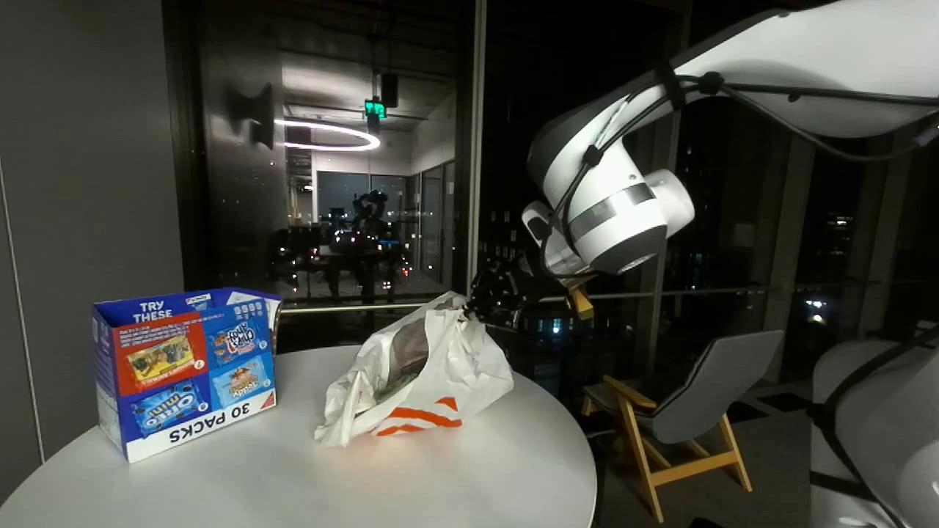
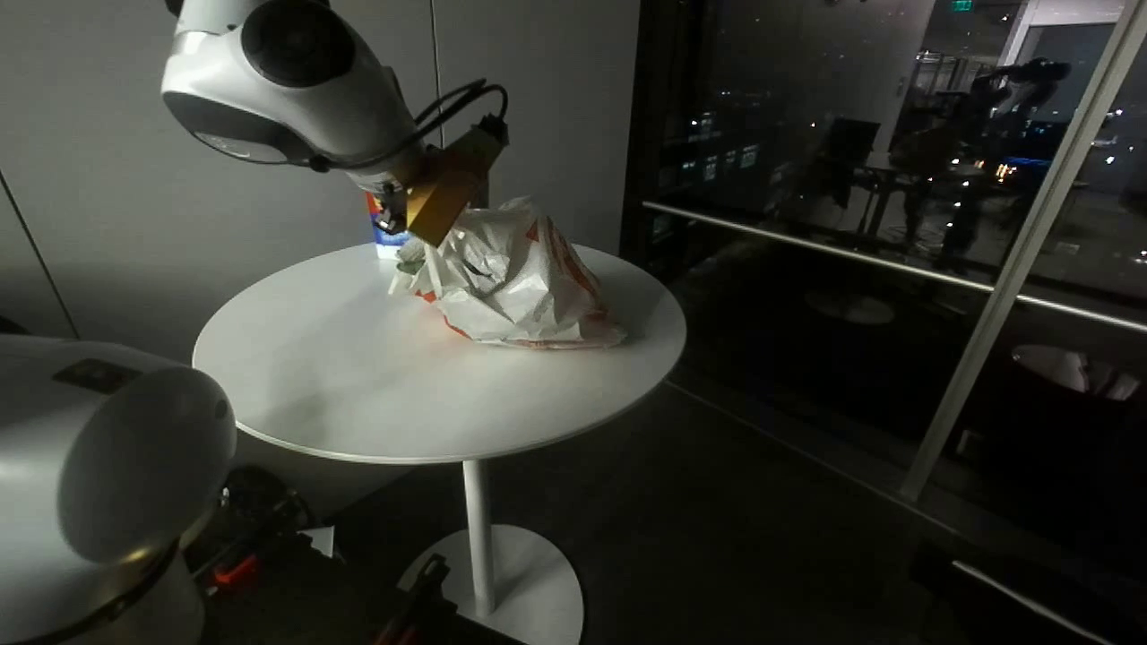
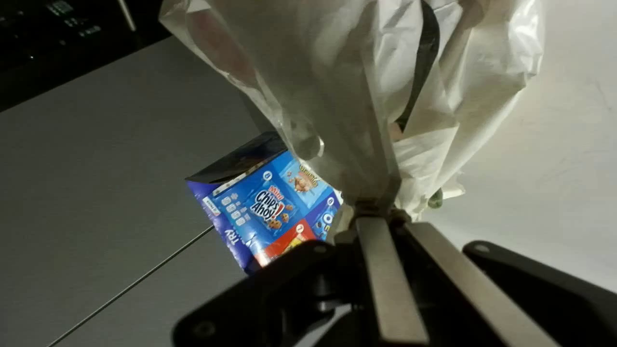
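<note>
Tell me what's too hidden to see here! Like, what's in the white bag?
Inside the white bag: in an exterior view, its crumpled plastic covers most of it; what the greenish bit is, I can't tell.
Part of the snack box: in the wrist view, the white bag and gripper cover it.
Robot arm: in an exterior view, the right edge cuts it off.
Green sign: in an exterior view, too small to read.

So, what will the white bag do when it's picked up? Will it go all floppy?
Probably floppy: the white bag looks thin and crinkly, bunched where the pincer pinches it. It may sag, since its lower part rests on the table while only a small gathered bit is gripped. A greenish bit peeks out at its edge, so something could slip out.
</note>
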`<state>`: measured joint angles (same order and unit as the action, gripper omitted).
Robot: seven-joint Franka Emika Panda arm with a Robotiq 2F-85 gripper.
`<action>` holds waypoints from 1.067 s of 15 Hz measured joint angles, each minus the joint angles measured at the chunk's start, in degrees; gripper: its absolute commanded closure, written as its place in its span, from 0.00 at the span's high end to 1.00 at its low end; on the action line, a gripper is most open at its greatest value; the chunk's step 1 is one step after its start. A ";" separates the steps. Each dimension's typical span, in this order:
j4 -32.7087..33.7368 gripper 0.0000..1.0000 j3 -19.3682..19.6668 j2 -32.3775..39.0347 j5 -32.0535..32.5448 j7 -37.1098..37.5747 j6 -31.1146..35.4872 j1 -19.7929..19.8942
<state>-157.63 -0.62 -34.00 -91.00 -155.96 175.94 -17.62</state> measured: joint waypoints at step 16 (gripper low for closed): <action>-2.29 0.38 -6.89 9.32 -15.46 1.04 13.73 -9.72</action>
<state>-159.92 -7.51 -24.69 -106.47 -154.92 189.67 -27.35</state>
